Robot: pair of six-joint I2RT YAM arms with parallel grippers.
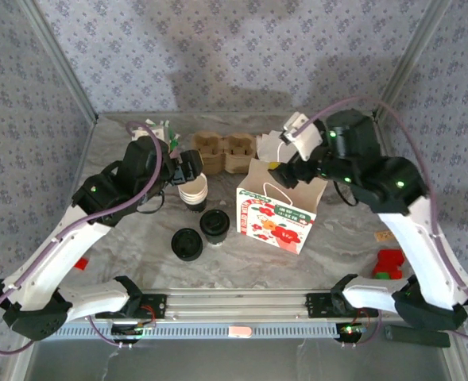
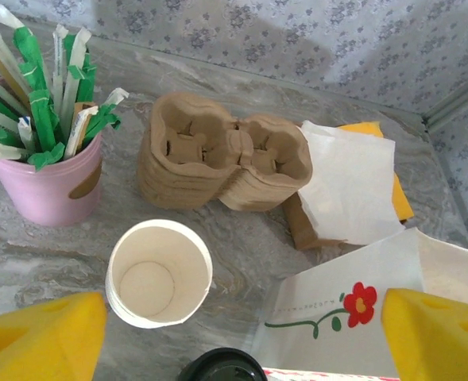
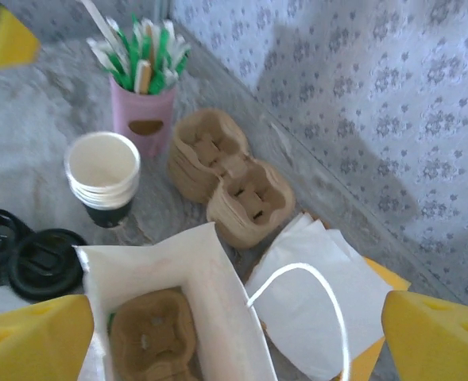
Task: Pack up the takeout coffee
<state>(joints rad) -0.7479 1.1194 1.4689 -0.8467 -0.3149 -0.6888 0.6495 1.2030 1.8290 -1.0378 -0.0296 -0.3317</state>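
Note:
The takeout coffee (image 1: 215, 225), a small cup under a round black lid, stands on the table left of the white flowered bag (image 1: 275, 208). Its lid edge peeks into the left wrist view's bottom (image 2: 222, 367). It also lies at the left of the right wrist view (image 3: 47, 262). My left gripper (image 1: 187, 165) hovers open over the stack of lidless paper cups (image 2: 158, 274), its yellow fingertips (image 2: 39, 337) wide apart and empty. My right gripper (image 1: 285, 172) stands open above the bag's open mouth (image 3: 210, 262), holding nothing. A brown cup carrier (image 3: 150, 337) rests inside the bag.
A flat loose black lid (image 1: 187, 244) lies left of the coffee. Behind stand a pink cup of straws (image 2: 47, 186), a stack of brown carriers (image 2: 222, 155) and white napkins (image 2: 349, 186). A red object (image 1: 388, 263) sits at the right front.

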